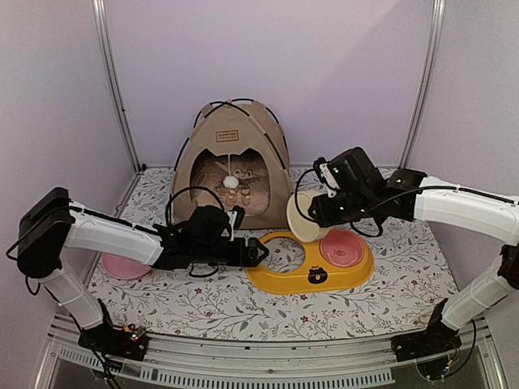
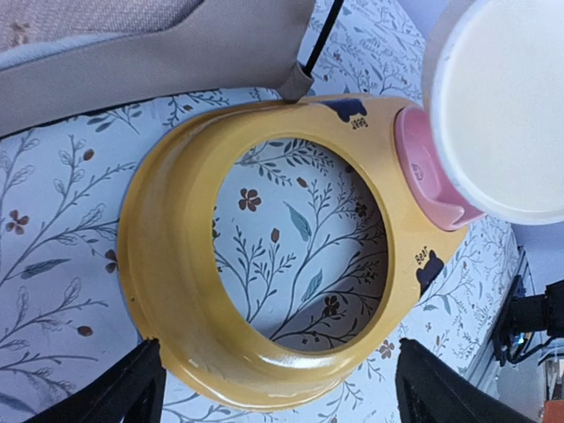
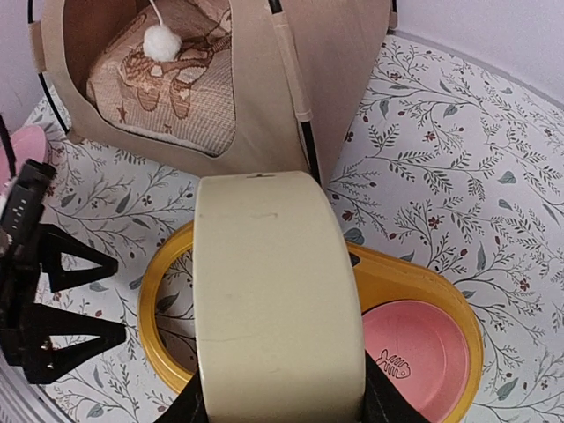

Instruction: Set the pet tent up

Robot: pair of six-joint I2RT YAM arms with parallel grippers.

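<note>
- Top view: pet tent [image 1: 231, 158] stands upright at the back middle of the tabletop [image 1: 324, 312], close to the rear wall, doorway facing the arms
- Open floral surface in front of the yellow tray [image 1: 280, 279] and along the right side
- Tray sits just in front of the tent, right of centre; pink bowl [image 1: 342, 250] in its right well, left well a bare ring
- Left arm lies low, reaching right; left tool [image 1: 259, 253] at the tray's left end, jaws wide, holding nothing
- Second pink bowl [image 1: 122, 266] near the left edge, partly under that forearm
- Right arm bends in from the right; right tool [image 1: 312, 212] clamps a cream bowl [image 1: 302, 219], tipped on edge above the tray
- Left wrist view: black fingers [image 2: 123, 392] straddle the glossy ring end; tan fabric and a thin black pole [image 2: 322, 40] along the top
- Right wrist view: smooth cream bowl [image 3: 278, 300] fills the centre between the fingers; behind it a bear-print cushion [image 3: 167, 88] and a white pom-pom [image 3: 161, 41] in the doorway
</note>
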